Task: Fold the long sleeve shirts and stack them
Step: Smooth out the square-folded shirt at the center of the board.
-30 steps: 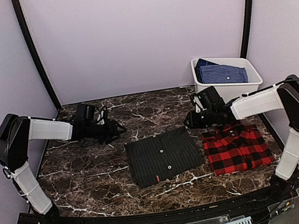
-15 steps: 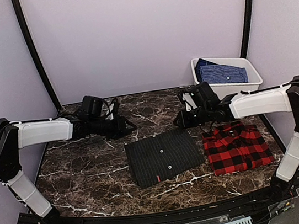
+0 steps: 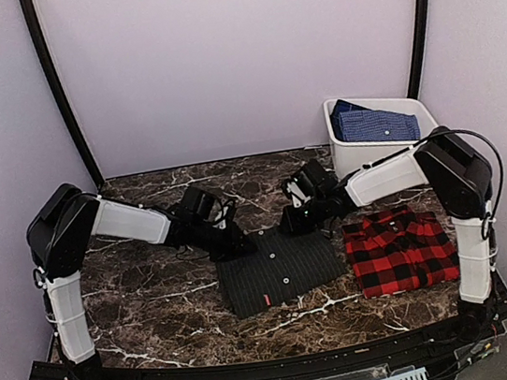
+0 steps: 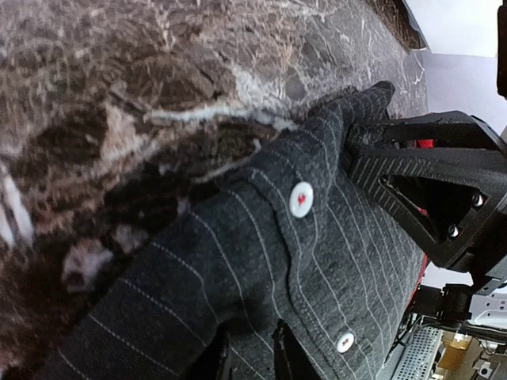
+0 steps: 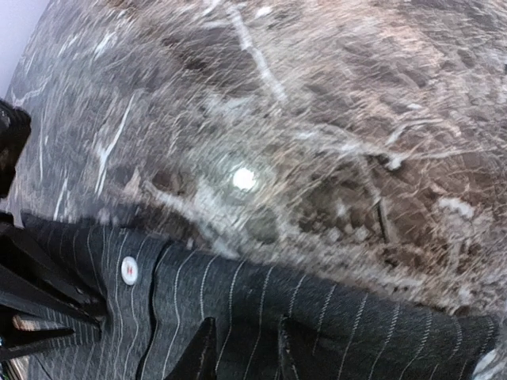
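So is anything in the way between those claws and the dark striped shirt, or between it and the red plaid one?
Nothing visible. The left gripper and right gripper are both right at the far edge of the pinstriped shirt, and only a narrow strip of bare marble table separates it from the red plaid shirt.

Your dark brown, white-veined marble table point(image 3: 155, 298) stands between pale lilac walls point(image 3: 235, 60), white plastic bin point(image 3: 385, 150) far right
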`<state>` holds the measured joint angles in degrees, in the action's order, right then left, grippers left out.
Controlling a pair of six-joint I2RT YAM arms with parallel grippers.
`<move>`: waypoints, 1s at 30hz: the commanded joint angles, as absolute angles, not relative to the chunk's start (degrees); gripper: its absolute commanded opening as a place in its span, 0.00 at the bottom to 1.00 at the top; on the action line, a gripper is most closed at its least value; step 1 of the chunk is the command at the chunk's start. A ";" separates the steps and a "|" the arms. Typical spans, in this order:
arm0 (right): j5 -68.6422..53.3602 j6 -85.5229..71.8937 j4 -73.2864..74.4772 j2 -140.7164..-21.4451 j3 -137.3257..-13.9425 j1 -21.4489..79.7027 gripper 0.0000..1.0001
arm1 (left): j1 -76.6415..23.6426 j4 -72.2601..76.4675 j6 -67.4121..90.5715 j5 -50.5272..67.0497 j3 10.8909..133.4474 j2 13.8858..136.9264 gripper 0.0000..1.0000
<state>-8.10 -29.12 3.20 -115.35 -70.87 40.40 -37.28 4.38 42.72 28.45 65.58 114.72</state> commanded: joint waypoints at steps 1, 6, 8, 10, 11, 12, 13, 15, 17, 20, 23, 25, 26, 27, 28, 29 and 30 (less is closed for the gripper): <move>-8.22 -29.39 5.37 -115.05 -74.38 39.07 0.28 | -33.81 2.40 41.74 26.18 68.26 117.10 0.18; -8.45 -30.02 5.71 -107.68 -70.68 39.25 0.32 | -31.71 1.54 41.16 26.13 68.39 117.98 0.18; -8.40 -30.48 5.26 -103.79 -68.18 39.98 0.31 | -31.24 1.52 41.10 26.67 68.30 118.03 0.18; -8.84 -31.24 4.37 -100.39 -64.83 40.93 0.29 | -31.05 1.77 41.00 26.99 68.36 118.08 0.19; -9.11 -31.65 3.87 -98.97 -63.61 41.49 0.29 | -31.03 1.85 40.92 27.23 68.48 118.10 0.20; -9.43 -32.03 3.48 -98.03 -62.50 42.09 0.27 | -31.03 1.94 40.94 27.28 68.56 118.16 0.20; -9.73 -32.57 3.32 -97.35 -61.49 42.50 0.26 | -30.92 2.00 40.91 27.43 68.82 118.19 0.20; -9.84 -33.25 2.05 -96.47 -59.01 43.04 0.25 | -30.74 2.23 40.80 27.96 69.39 118.21 0.21; -9.20 -34.02 0.67 -96.51 -56.86 43.00 0.25 | -30.68 1.83 40.59 28.17 70.30 118.21 0.22; -8.84 -34.12 0.27 -99.31 -55.47 42.91 0.23 | -30.67 1.21 40.36 28.46 71.51 118.02 0.23; -8.95 -35.46 0.26 -102.12 -54.77 42.93 0.19 | -30.27 0.53 39.99 28.03 73.06 117.23 0.25; -9.36 -37.59 -1.44 -102.31 -52.59 42.98 0.17 | -29.56 0.37 39.76 27.42 73.56 116.33 0.28; -9.79 -38.28 -2.38 -102.10 -51.36 43.17 0.17 | -28.79 0.36 39.66 26.98 73.63 116.04 0.31; -10.00 -38.68 -2.69 -101.86 -50.28 43.46 0.17 | -28.41 0.35 39.40 26.94 73.64 115.65 0.32; -9.67 -38.91 -2.53 -101.67 -49.41 43.93 0.17 | -27.52 -0.39 39.03 26.80 73.80 115.61 0.34; -9.28 -39.04 -2.14 -101.34 -49.01 44.40 0.17 | -27.07 -1.57 38.81 26.71 73.99 115.96 0.34; -8.99 -39.30 -1.92 -100.89 -48.62 44.91 0.17 | -26.28 -1.93 38.33 26.83 74.31 116.16 0.34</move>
